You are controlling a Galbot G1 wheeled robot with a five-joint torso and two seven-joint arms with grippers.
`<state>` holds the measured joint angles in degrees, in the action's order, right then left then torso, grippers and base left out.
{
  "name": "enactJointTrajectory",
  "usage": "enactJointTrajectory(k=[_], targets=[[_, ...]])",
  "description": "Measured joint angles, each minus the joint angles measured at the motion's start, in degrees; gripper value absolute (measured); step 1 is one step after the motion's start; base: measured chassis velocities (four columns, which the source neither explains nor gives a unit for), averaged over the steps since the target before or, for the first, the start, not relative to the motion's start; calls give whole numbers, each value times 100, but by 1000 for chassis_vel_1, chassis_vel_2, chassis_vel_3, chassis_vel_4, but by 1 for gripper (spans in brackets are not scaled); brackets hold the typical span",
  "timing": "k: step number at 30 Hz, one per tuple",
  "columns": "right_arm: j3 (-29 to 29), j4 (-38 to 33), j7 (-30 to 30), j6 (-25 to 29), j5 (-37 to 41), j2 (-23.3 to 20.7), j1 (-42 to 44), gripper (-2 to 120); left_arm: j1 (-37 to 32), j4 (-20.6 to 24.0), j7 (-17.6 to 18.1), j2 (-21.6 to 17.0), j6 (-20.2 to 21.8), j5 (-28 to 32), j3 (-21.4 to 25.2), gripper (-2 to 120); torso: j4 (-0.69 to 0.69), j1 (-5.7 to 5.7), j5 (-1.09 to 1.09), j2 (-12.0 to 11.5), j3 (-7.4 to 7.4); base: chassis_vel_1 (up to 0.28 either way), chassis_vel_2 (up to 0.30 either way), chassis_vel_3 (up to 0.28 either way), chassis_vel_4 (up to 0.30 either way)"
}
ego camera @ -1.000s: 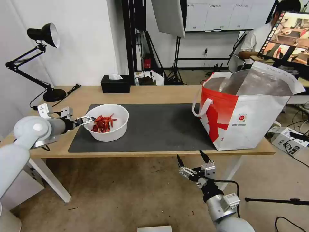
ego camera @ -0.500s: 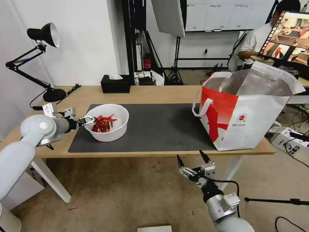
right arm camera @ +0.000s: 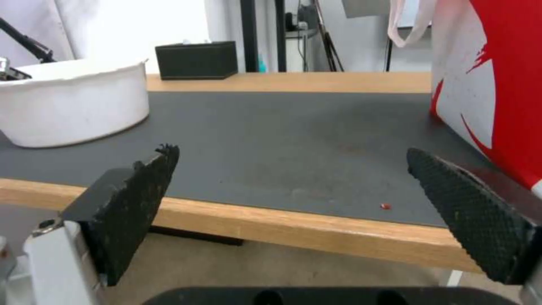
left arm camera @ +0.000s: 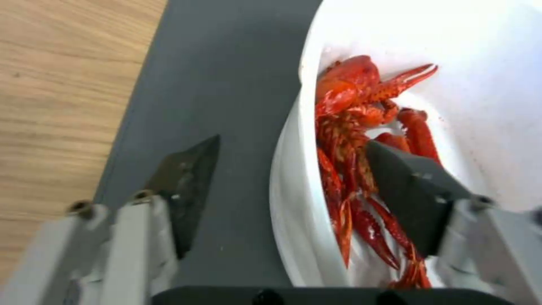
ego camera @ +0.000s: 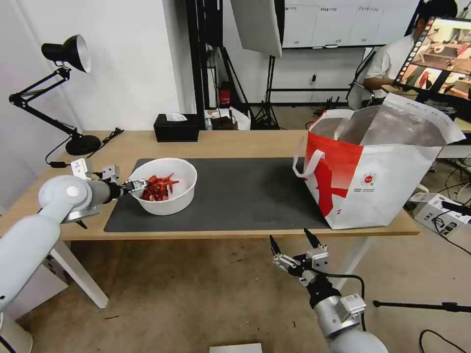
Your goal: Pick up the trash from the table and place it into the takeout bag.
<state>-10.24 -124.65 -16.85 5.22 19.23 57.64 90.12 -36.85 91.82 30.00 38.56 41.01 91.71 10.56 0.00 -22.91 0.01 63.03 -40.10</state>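
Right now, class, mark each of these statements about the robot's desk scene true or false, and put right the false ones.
1. The left gripper straddles the rim of the white bowl, one finger outside and one inside. True.
2. The bowl holds red shells. True.
3. The right gripper is shut on the takeout bag. False: it is open, below the table's front edge, holding nothing.
4. The bowl is inside the takeout bag. False: it sits on the dark mat, far from the bag.
5. A black tissue box stands at the table's far edge. True.
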Motion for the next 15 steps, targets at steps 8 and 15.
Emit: enactJointTrajectory(k=[8,15], targets=[[0,0,0,0,0,0,0,100,-55,48,17,-25,-31,-2,39,35,0,0,-1,0,0,0,0,0,0],[0,0,0,0,0,0,0,100,-125,106,22,-33,-42,-8,94,12,0,0,-1,0,0,0,0,0,0]])
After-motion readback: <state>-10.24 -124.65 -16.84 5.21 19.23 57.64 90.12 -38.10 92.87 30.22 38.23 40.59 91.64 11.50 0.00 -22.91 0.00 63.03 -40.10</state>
